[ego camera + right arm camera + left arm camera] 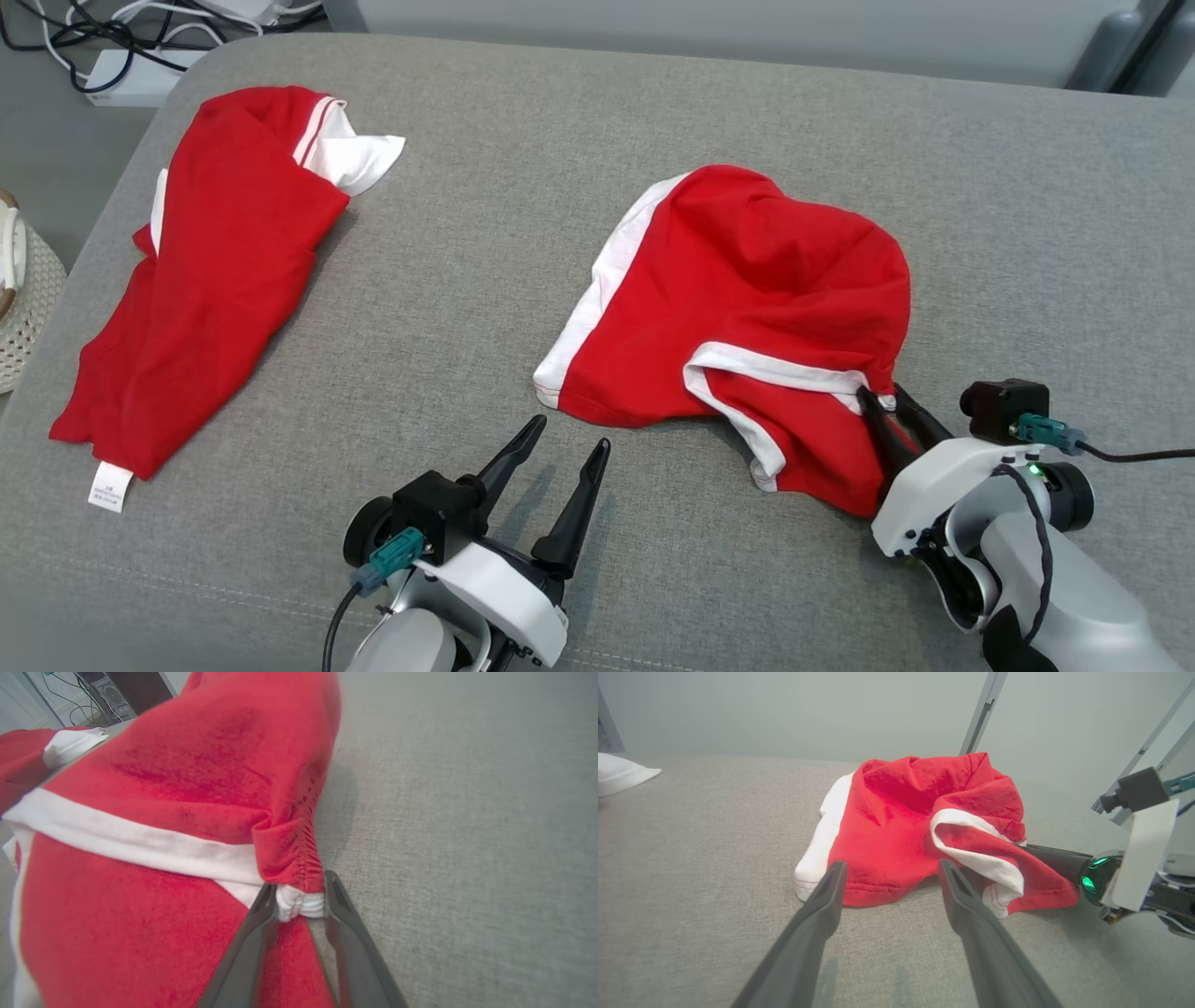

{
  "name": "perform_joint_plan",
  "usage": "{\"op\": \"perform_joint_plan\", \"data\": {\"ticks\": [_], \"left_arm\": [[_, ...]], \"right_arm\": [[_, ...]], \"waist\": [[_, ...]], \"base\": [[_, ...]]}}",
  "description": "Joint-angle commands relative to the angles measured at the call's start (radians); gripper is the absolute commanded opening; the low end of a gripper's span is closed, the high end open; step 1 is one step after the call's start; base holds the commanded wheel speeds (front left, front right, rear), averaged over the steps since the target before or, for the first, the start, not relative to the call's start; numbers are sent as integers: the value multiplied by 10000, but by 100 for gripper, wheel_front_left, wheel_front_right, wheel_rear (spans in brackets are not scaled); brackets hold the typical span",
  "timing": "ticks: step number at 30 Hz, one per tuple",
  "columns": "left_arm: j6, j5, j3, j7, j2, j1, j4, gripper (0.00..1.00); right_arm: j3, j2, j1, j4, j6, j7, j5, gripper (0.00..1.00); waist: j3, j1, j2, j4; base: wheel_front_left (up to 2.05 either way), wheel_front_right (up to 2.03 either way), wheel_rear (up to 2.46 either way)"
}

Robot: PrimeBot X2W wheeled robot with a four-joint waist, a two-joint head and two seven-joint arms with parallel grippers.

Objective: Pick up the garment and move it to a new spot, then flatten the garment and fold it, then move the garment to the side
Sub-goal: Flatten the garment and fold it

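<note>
Right hand (300, 884) pinches the bunched white-trimmed hem of the red garment (747, 299), which lies crumpled right of centre on the grey upholstered surface (523, 187). Left hand (571, 432) is open and empty, just beside the near hem. Judgement: secure a firm bite on the hem, then lift slowly.

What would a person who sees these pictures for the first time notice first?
The crumpled red garment with white trim, right of centre on the grey cushion, stands out first. The right gripper pinches its bunched near edge. A second red garment lies far left, and the left gripper is open.
</note>
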Motion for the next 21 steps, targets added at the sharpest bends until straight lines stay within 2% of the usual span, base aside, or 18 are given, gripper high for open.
{"op": "perform_joint_plan", "data": {"ticks": [1, 2, 5, 8, 10, 12, 13, 17, 21], "left_arm": [[-70, -96, 273, -49, 76, -401, -290, 100], [-70, -117, 277, -49, 86, -417, -327, 100], [-70, -220, 199, -49, 94, -478, -495, 100], [-70, -501, -181, -49, 94, -587, -744, 100], [-70, -905, -954, -49, 144, -818, -872, 100], [-70, -1224, -1649, -49, 211, -1077, -785, 100], [-70, -1224, -1649, -49, 211, -1077, -785, 100], [-70, -1967, -3045, 137, 245, -1733, -277, 100], [-70, -2475, -4032, 276, 159, -2414, 529, 100]], "right_arm": [[315, 3, -72, -227, 71, -132, 382, 29], [375, -1, -97, -237, 71, -132, 605, 0], [615, -163, -260, -331, 71, -133, 1024, 0], [441, -605, -603, -731, 71, -133, 1175, 0], [10, -1198, -965, -1065, 71, -134, 962, 0], [-237, -1494, -1150, -1108, 71, -134, 783, 0], [-237, -1494, -1150, -1108, 71, -134, 783, 0], [-282, -1696, -1383, -1076, 71, -134, 468, 0], [-91, -1525, -1538, -1067, 71, -135, 358, 0]], "waist": [[90, 0, 0, 117], [107, 0, 0, 135], [145, 0, 0, 146], [145, 0, 0, 49], [100, 0, 0, -108], [65, 0, 0, -219], [65, 0, 0, -219], [63, 0, 0, -460], [126, 0, 0, -725]], "base": [[0, 0, 0], [0, 0, 0], [0, 0, 0], [0, 0, 0], [0, 0, 0], [0, 0, 0], [0, 0, 0], [0, 0, 0], [0, 0, 0]]}}
